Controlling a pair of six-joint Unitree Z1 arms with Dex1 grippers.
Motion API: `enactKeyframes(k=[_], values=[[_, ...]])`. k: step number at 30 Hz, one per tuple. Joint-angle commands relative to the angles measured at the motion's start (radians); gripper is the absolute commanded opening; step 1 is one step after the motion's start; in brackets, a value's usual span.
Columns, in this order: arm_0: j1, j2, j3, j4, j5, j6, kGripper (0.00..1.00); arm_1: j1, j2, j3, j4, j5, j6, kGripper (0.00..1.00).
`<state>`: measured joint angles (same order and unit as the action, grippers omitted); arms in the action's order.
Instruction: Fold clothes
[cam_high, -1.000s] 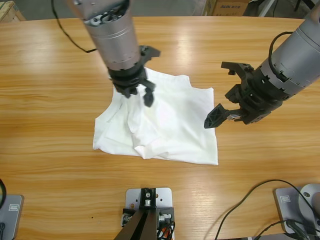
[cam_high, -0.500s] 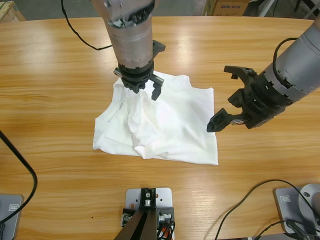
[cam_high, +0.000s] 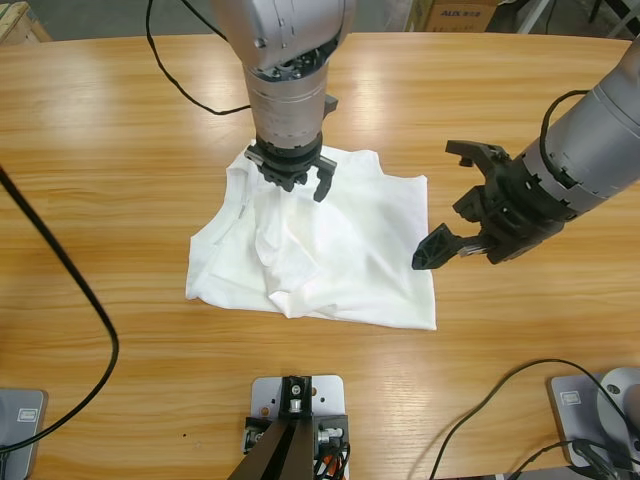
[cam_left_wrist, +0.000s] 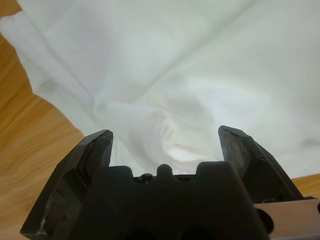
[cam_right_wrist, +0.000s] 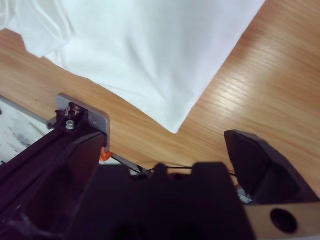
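Since a second ago the left gripper (cam_high: 297, 183) has slid toward the far edge of the T-shirt (cam_high: 340, 260), jaws apart over a bunched fold and, as far as I can tell, holding no cloth, while the right gripper (cam_high: 463, 205) has barely shifted, jaws wide apart just off the shirt's right edge. Crumpled and half folded, the shirt lies mid-way along the wooden table (cam_high: 120, 180); a cardboard box (cam_high: 458, 14) sits beyond the far edge

A long wooden table (cam_high: 120, 180) fills most of the scene. Beyond its far edge stands a cardboard box (cam_high: 455, 14) with pale orange print at the far right, and a pale wooden crate (cam_high: 18, 22) at the far left corner.
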<state>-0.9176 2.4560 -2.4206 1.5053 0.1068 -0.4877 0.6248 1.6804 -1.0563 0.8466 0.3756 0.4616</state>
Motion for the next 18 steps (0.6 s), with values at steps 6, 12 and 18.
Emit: enactKeyframes(k=[6, 12, 18], values=[[-0.006, 0.109, -0.025, 0.121, 0.038, -0.057, 0.816, -0.007, 0.008, 0.050, -0.056, 0.028, -0.023, 1.000], [0.002, 0.076, -0.012, 0.156, 0.086, -0.070, 0.816, -0.007, 0.027, 0.052, -0.077, 0.041, -0.027, 1.000], [0.012, 0.059, 0.048, 0.156, 0.086, -0.097, 0.816, -0.007, 0.011, 0.062, -0.077, 0.042, -0.027, 1.000]])
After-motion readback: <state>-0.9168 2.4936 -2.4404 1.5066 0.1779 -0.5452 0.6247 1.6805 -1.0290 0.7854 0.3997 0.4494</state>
